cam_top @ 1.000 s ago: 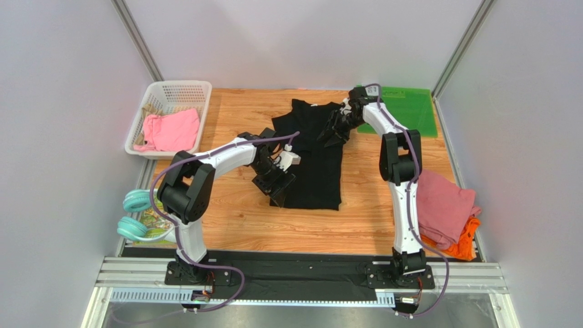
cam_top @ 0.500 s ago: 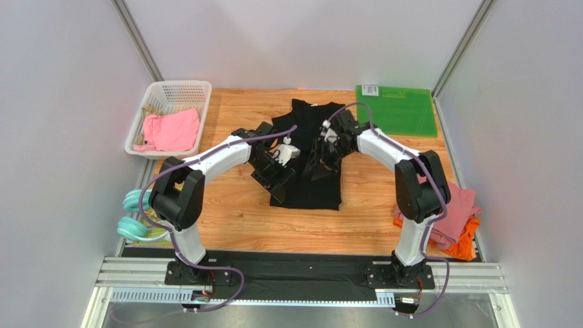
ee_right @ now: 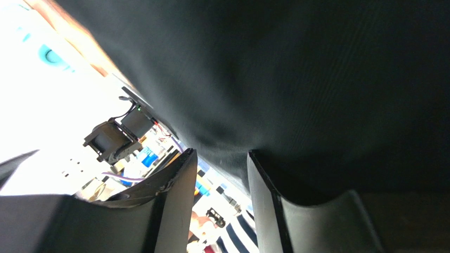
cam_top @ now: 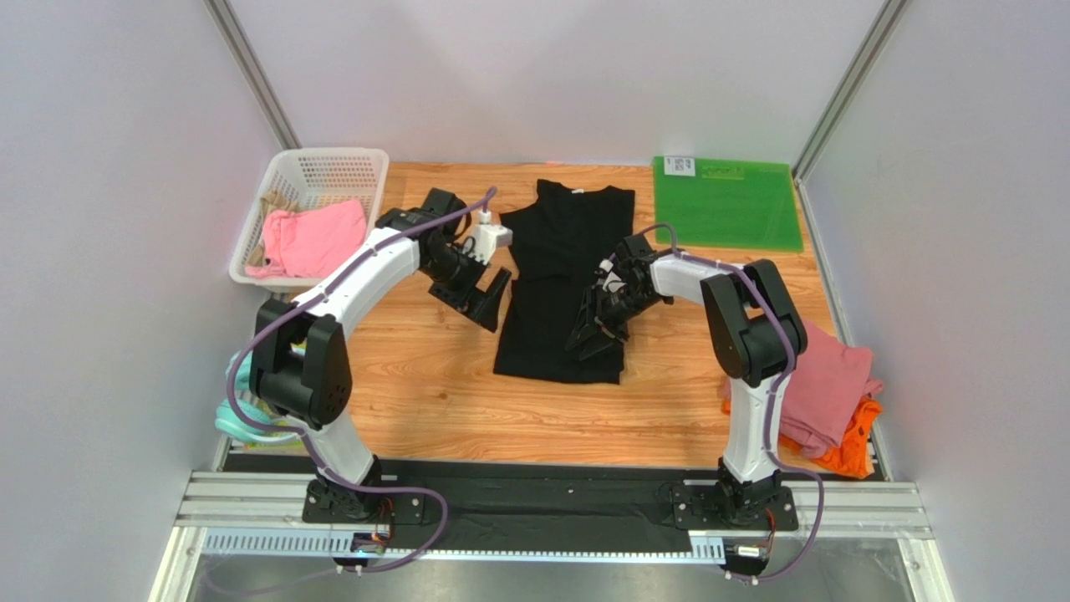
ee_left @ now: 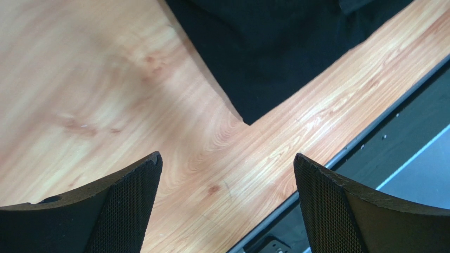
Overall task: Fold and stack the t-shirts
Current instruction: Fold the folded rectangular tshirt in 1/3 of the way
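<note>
The black t-shirt [cam_top: 553, 270] lies on the wooden table [cam_top: 415, 401], folded into a long strip with the collar at the far end. My left gripper [cam_top: 485, 296] hovers open over bare wood just left of it; in the left wrist view [ee_left: 227, 156] nothing is between the fingers and a shirt corner [ee_left: 264, 52] lies ahead. My right gripper [cam_top: 593, 329] rests low on the shirt's right side near the hem. Its jaws [ee_right: 222, 153] stand partly apart and empty, against the black cloth [ee_right: 296, 68]. A dusty-pink t-shirt [cam_top: 816, 376] lies on an orange one [cam_top: 857, 449] at the right edge.
A white basket [cam_top: 329, 163] at the back left holds pink cloth [cam_top: 312, 238]. The green mat [cam_top: 729, 201] lies at the back right. Teal headphones [cam_top: 245, 399] sit at the left edge. A black rail [ee_left: 380, 158] borders the table's near edge.
My left arm pulled back and to the left, off the shirt onto bare wood. My right arm swung from the shirt's upper part down to its lower right side.
</note>
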Tool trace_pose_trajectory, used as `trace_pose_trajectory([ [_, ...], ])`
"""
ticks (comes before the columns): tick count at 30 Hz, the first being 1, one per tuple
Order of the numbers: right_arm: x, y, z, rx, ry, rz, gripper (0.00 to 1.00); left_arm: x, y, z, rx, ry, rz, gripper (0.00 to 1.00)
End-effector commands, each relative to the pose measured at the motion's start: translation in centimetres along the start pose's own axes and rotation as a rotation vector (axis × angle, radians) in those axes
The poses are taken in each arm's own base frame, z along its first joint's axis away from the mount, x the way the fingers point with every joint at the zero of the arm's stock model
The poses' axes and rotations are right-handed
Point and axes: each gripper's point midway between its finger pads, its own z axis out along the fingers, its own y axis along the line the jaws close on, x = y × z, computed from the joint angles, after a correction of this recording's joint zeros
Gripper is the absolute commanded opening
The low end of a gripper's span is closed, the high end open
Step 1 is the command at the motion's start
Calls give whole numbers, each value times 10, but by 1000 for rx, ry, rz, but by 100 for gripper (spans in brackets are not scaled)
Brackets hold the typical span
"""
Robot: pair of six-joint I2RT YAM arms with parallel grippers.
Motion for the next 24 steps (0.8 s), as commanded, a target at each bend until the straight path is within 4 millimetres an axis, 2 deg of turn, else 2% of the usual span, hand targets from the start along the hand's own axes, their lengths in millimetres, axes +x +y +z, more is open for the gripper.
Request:
trace_pose_trajectory([
  [1, 5, 43, -45, -46, -115, -113, 47, -26, 0, -40, -44, -123, 17, 100],
  [4, 6, 51, -51, -54, -132, -117, 47, -28, -1, -40, -33, -126, 4, 100],
  [6, 5, 42, -47, -33, -130, -106, 47, -26, -5, -34, 6, -105, -19, 100],
  [10, 6, 15, -24, -12, -101, -56, 46, -22, -8, -27, 45, -78, -34, 100],
  [11, 9, -1, -15, 9, -80, -20, 46, -22, -9, -27, 48, -76, -35, 100],
  [14, 13, -29, 5, 46, -39, 28, 45, -20, -11, -27, 57, -70, -31, 100],
  [17, 11, -47, 14, 77, -24, 51, 44, -18, -12, -26, 66, -62, -30, 100],
  [19, 11, -47, 11, 68, -27, 59, 45, -15, -13, -24, 69, -53, -29, 100],
  [24, 15, -12, -25, 32, -102, -12, 52, -6, -20, -21, 89, -22, -21, 100],
])
